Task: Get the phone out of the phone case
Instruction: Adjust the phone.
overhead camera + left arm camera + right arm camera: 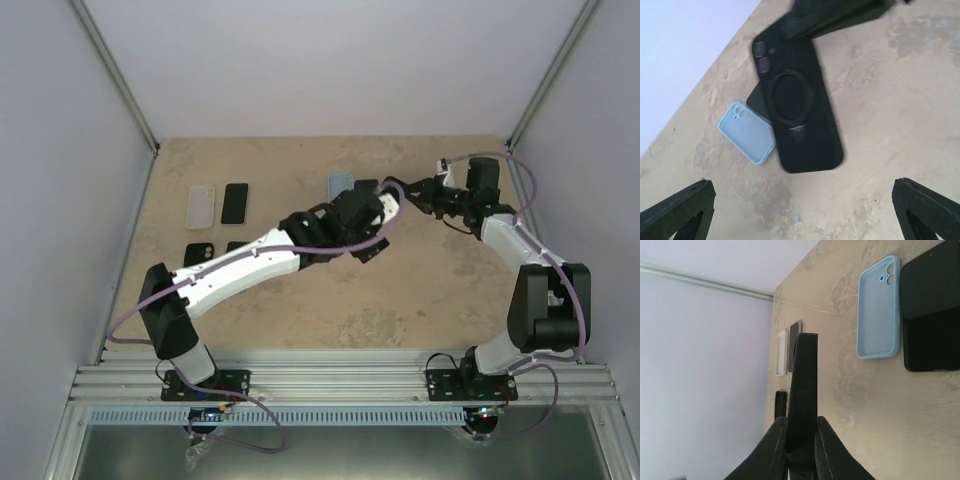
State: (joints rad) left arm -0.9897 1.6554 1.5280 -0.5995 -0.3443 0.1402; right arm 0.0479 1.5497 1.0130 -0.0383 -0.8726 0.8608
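Observation:
The black phone case (800, 110), with a ring on its back and camera holes at one end, hangs above the table. My right gripper (801, 422) is shut on one end of it, and there the case (805, 380) shows edge-on. Whether a phone sits inside it I cannot tell. My left gripper (801, 187) stands wide open just short of the case's free end, touching nothing. In the top view both grippers, left (388, 208) and right (408, 190), meet at the table's back middle. A bare black phone (932, 315) lies flat on the table below.
An empty light-blue case (878, 307) lies beside the bare phone. At the back left lie a white case (201, 207), two dark phones (234, 203) and a black case (198, 250). Walls close in on both sides.

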